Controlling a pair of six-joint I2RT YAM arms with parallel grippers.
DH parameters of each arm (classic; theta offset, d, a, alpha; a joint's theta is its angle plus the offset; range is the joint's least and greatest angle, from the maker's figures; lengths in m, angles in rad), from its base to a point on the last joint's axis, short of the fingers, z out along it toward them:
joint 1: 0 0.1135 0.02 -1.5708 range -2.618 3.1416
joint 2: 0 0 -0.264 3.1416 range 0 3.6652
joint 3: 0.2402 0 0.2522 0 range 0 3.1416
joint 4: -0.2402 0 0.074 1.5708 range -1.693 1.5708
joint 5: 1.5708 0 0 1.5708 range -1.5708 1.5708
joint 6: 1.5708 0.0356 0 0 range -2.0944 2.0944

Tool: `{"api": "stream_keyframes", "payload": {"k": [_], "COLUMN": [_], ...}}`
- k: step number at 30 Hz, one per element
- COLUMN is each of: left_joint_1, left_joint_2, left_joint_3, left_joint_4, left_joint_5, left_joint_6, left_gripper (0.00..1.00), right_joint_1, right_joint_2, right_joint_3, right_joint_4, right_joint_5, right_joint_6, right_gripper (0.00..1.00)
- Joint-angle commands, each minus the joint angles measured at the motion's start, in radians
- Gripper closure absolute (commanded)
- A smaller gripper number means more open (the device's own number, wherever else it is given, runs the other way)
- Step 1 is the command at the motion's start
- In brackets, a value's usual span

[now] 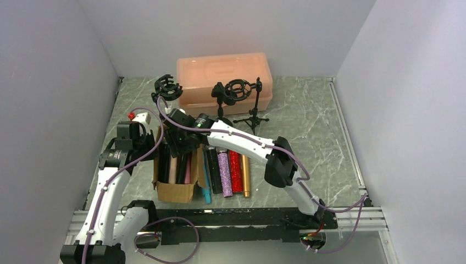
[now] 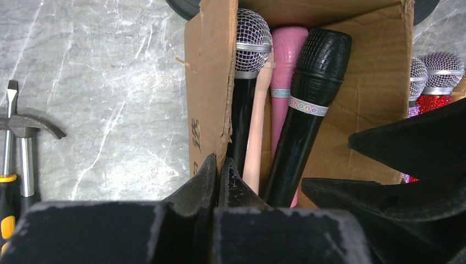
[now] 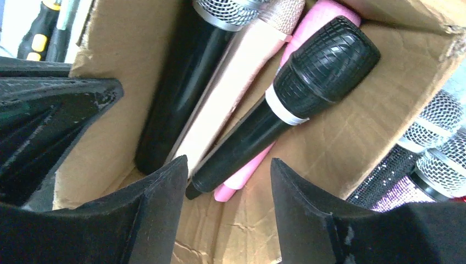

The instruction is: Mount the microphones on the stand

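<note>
My right gripper (image 3: pixel 228 165) gapes empty at the black microphone (image 3: pixel 286 104), whose head points up-right.
The left wrist view shows my left gripper (image 2: pixel 217 168) pinching the box (image 2: pixel 206 82).

The right gripper (image 3: pixel 229 165) stands with jaws apart; the black microphone's (image 3: pixel 308 82) tail lies between its fingers, inside the cardboard box (image 3: pixel 357 137).

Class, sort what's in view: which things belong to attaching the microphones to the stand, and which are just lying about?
For the job: boxed microphones, glitter microphones, stand.
Lying about: pink plastic container, screwdriver, hammer.
</note>
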Motion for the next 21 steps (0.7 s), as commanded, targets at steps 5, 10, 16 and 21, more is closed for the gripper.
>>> {"api": "stream_keyframes", "payload": {"k": [5,10,16,21], "left_joint_1": [0.000,0.000,0.001,0.001], "left_joint_2": [-0.011,-0.017,-0.017,-0.019], "left_joint_3": [0.066,0.056,0.060,0.057], "left_joint_4": [0.081,0.080,0.073,0.073], "left_joint_5": [-0.032,-0.024,-0.008,0.029], "left_joint_6": [-0.047,-0.056,-0.057,-0.052], "left_gripper": [1.00,1.00,1.00,1.00], "right_joint_1": [-0.002,-0.003,-0.005,-0.004], "right_joint_2": [0.029,0.092,0.137,0.154], "right_joint_3": [0.047,0.059,0.031,0.011], "right_joint_4": [-0.062,-0.057,-0.010,0.042], "right_joint_5": [0.064,0.075,0.087,0.075], "right_joint_6": [-0.008,-0.020,-0.022,-0.023], "right_gripper": [0.39,0.39,0.39,0.40]}}
